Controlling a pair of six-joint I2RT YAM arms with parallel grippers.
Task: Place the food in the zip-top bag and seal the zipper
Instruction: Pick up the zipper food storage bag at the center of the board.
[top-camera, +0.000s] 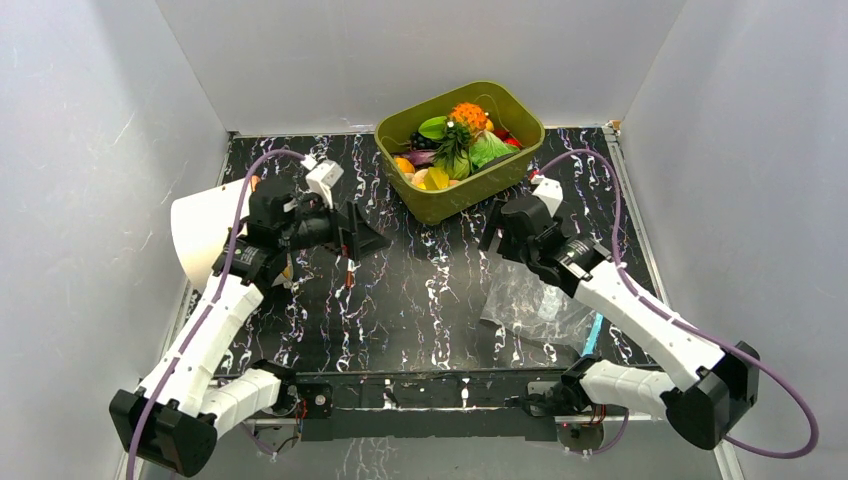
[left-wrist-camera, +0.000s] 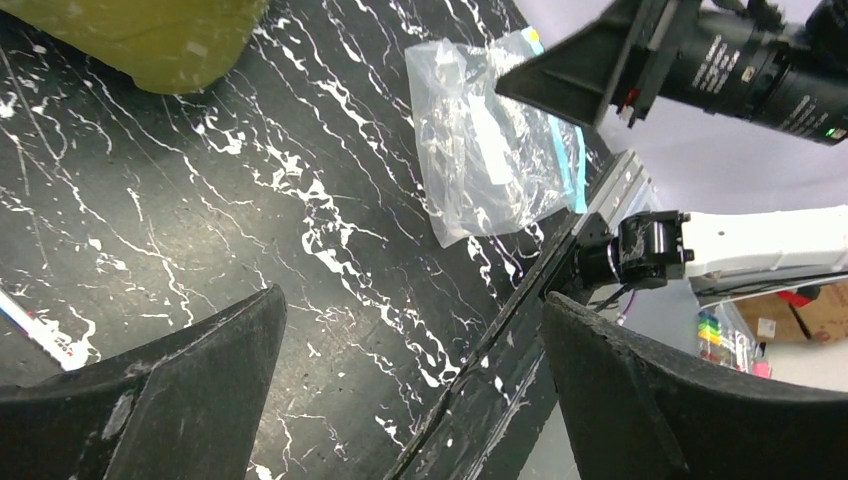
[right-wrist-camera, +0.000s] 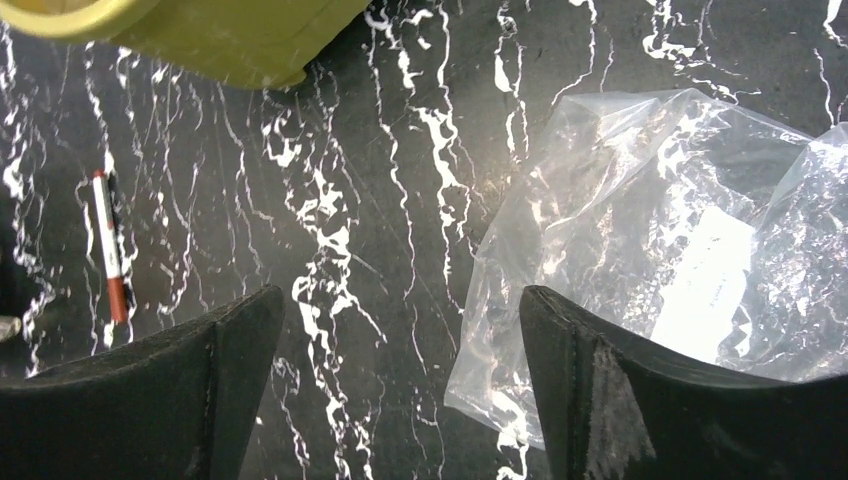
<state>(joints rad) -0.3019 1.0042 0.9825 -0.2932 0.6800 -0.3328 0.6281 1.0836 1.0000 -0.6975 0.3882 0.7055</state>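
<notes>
The food lies heaped in an olive-green tub (top-camera: 520, 160) at the back: an orange pineapple (top-camera: 467, 117) with green leaves, a pale-green cabbage (top-camera: 489, 151) and an orange fruit (top-camera: 403, 165). The clear zip-top bag (top-camera: 535, 308) lies flat and empty at the front right, partly under my right arm, its light-blue zipper (top-camera: 594, 335) along its right edge. The bag also shows in the left wrist view (left-wrist-camera: 480, 150) and the right wrist view (right-wrist-camera: 650, 230). My left gripper (top-camera: 365, 238) is open and empty, left of centre. My right gripper (top-camera: 493, 228) is open and empty, above the bag's far-left corner.
A red-and-white pen (right-wrist-camera: 108, 250) lies on the black marbled table (top-camera: 420, 300) near my left gripper. A white paper cone (top-camera: 200, 230) stands at the table's left edge. White walls close in the back and sides.
</notes>
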